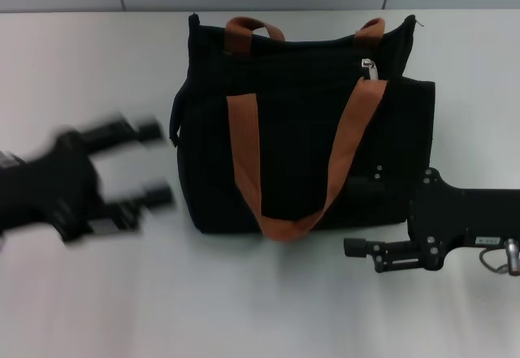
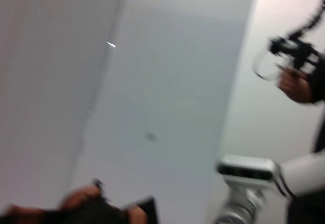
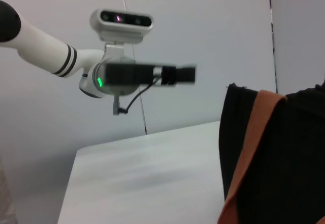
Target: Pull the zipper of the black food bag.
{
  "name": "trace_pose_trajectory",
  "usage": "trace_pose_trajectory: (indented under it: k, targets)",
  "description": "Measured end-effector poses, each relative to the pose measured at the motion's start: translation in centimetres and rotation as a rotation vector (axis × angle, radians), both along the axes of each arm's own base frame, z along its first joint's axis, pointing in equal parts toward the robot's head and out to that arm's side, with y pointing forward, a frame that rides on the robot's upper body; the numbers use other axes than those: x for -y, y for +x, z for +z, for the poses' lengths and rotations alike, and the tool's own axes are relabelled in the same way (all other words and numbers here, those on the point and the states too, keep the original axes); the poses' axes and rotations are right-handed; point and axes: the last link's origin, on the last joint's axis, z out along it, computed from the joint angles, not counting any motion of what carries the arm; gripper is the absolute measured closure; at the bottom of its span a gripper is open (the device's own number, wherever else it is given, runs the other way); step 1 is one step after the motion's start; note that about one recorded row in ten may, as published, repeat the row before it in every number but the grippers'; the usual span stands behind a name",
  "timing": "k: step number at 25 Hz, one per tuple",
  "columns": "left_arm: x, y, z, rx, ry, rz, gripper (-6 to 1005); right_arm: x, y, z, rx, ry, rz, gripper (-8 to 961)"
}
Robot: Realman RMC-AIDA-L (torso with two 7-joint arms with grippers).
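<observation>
Zipper [image 1: 370,67] sits at upper right of the head view, on the top edge of the black food bag [image 1: 301,131], which stands mid-frame on the white table [image 1: 244,293]. Left gripper [image 1: 150,163], fingers apart, hangs at left, clear of the bag; right gripper [image 1: 357,248] lies at lower right, its fingers open. Pulling well likely needs one gripper steadying the fabric. Only the right wrist view shows the bag's side and orange-brown strap [image 3: 249,148] up close.
</observation>
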Motion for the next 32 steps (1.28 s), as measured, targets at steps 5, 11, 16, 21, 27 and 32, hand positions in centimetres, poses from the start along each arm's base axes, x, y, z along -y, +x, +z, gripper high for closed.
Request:
trace_pose_trajectory:
  k: [5, 11, 16, 21, 27, 32]
  targets:
    - [1.6, -0.1, -3.6, -0.068, -0.027, -0.053, 167, 0.9, 0.4, -0.8, -0.014, 0.022, 0.037, 118]
    - [2.3, -0.8, -5.6, -0.146, -0.053, -0.073, 172, 1.6, 1.0, -1.8, -0.014, 0.042, 0.043, 118]
    - [2.4, -1.0, -6.2, -0.156, -0.072, -0.058, 172, 2.1, 1.4, -2.5, -0.009, 0.056, 0.042, 118]
    - [2.5, -1.3, -6.4, -0.167, -0.068, -0.040, 172, 2.2, 1.4, -2.7, -0.011, 0.055, 0.041, 118]
    - [2.9, -1.8, -6.6, -0.178, -0.050, -0.034, 172, 2.3, 1.5, -2.7, -0.010, 0.054, 0.040, 118]
    - [3.3, -2.0, -6.7, -0.172, -0.054, -0.027, 172, 2.3, 1.5, -2.7, -0.010, 0.053, 0.041, 118]
